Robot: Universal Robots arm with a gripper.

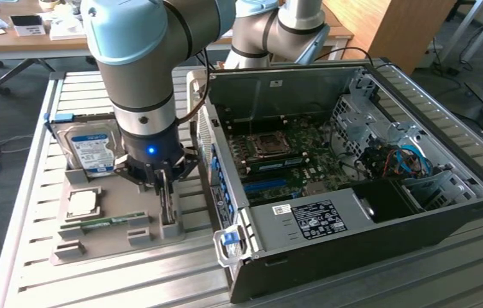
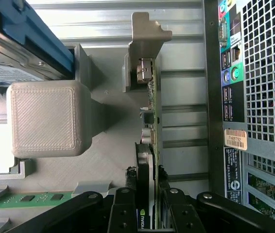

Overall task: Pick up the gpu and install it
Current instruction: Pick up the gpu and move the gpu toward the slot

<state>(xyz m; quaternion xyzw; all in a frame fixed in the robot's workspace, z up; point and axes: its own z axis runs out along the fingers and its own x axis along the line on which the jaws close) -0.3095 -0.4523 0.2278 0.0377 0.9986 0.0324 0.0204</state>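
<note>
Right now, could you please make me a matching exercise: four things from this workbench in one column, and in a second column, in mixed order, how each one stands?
Things:
1. gpu
2. hard drive
3. memory stick
4. computer case

States:
a. standing on edge in the gray tray
b. side panel off, motherboard showing
c. standing on edge, clamped by the gripper
d. upright, blue-white label showing

Pairs: 1-c, 2-d, 3-a, 4-b

Tool (image 2: 146,187) clamping gpu (image 2: 150,124), edgewise in grey holder (image 2: 106,162).
</note>
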